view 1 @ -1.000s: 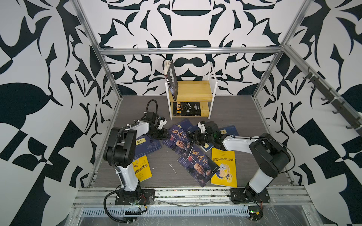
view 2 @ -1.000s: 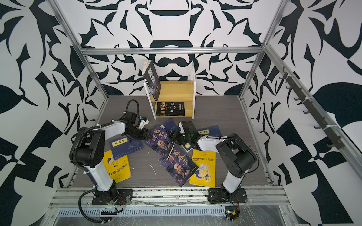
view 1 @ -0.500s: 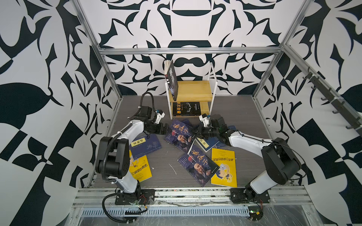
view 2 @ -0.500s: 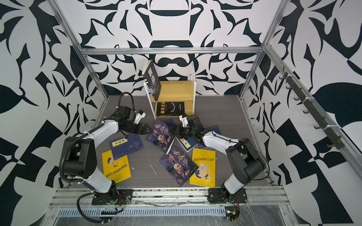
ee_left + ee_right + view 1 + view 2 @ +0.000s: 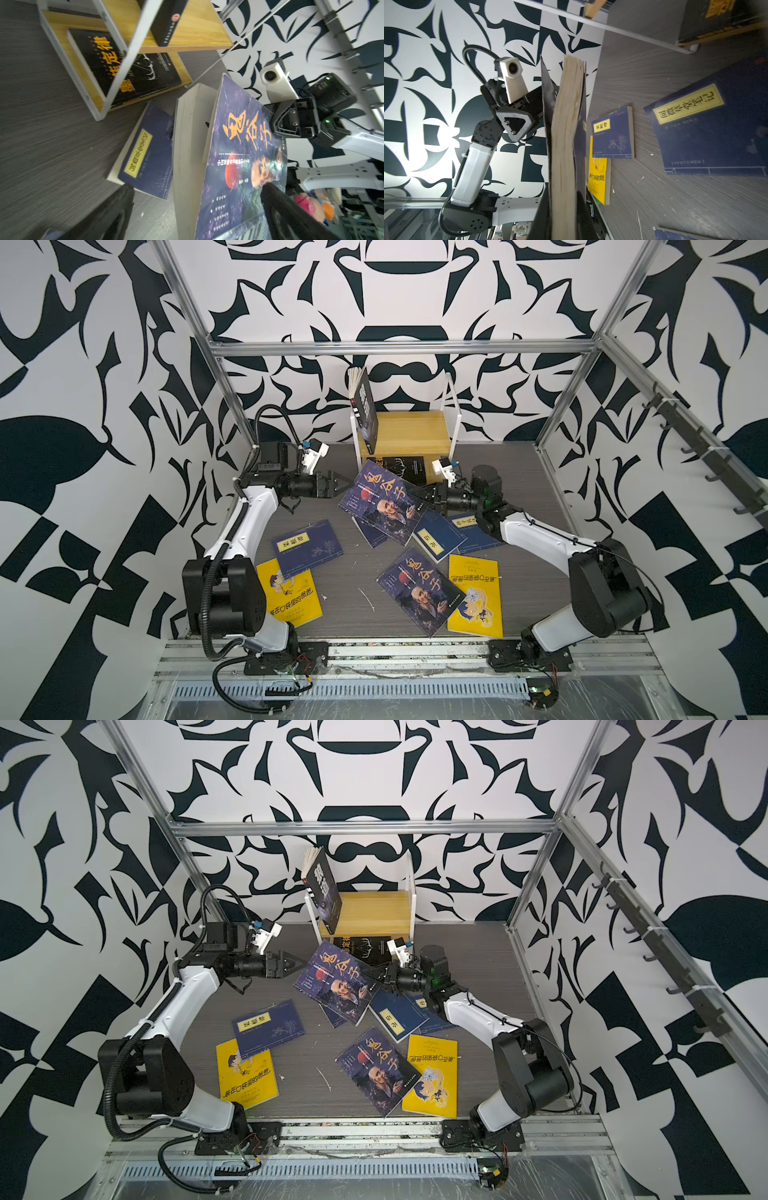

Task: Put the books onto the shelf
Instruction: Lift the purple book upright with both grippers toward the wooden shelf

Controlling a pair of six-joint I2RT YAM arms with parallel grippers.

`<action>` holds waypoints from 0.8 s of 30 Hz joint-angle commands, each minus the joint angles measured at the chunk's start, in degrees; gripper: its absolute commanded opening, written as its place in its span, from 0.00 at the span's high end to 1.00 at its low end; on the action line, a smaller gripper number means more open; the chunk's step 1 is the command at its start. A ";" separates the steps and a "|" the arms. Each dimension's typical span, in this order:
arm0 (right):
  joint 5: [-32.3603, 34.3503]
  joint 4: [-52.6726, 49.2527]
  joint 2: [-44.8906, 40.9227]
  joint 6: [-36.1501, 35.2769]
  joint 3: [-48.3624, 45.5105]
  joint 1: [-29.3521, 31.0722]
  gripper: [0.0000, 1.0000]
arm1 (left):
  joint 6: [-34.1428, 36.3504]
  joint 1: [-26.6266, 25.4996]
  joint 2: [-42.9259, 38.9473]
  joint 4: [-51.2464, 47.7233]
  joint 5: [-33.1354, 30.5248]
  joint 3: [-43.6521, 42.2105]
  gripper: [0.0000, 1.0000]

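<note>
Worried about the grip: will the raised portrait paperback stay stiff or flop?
Probably floppy: on the raised portrait paperback the cover splays from the pages. Likely light: the right tool alone grips it, tilted, by one edge.

We take this for a robotics lab, more exactly a built test cell: an aluminium frame [image 5: 399,347] carries wall panels [image 5: 415,294] printed with bold black-and-white shapes at the back and on both sides, and a row of hooks [image 5: 690,427] runs along one side. The left arm [image 5: 249,514] and the right arm [image 5: 536,531], both white and black, are bolted to a slotted base rail [image 5: 395,659] at the front, and the left one carries a small white wrist camera [image 5: 511,68]. The only homely things are the books [image 5: 309,545] strewn on the grey wood-grain floor [image 5: 345,622] and the shelf [image 5: 411,431] by the back wall.
</note>
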 commanded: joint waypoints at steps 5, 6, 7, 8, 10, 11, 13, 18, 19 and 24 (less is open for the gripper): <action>-3.95 15.82 -2.31 6.93 3.29 0.14 1.00 | -6.12 -0.18 1.00 2.26 9.63 -0.91 0.09; -4.04 15.91 -2.23 6.92 3.49 0.16 1.00 | -6.50 -0.24 1.11 3.15 10.25 -1.18 0.12; -4.11 15.71 -2.14 6.73 3.60 0.13 1.00 | -7.39 -0.43 1.21 4.09 10.25 -1.59 0.19; -4.10 15.12 -2.03 6.47 3.92 0.13 1.00 | -8.31 -0.72 1.37 4.64 10.40 -1.75 0.25; -3.85 14.85 -1.67 6.24 4.26 0.13 1.00 | -8.67 -0.89 1.25 4.77 11.00 -1.56 0.36; -3.67 14.85 -1.40 6.21 4.35 0.13 1.00 | -8.83 -0.90 1.06 4.87 11.27 -1.64 0.42; -3.32 15.20 -1.01 6.19 4.38 0.18 1.00 | -9.31 -0.95 0.63 5.58 11.55 -1.98 0.54; -2.68 15.47 -0.06 5.88 4.57 0.44 1.00 | -11.33 -1.38 -0.06 8.16 13.12 -3.52 0.78; -2.46 15.47 0.23 5.70 4.60 0.55 1.00 | -11.33 -1.53 -0.09 8.17 13.46 -3.51 0.81; -1.73 16.17 1.35 5.39 5.48 1.26 1.00 | -12.01 -3.60 0.80 8.17 14.57 -2.90 0.51</action>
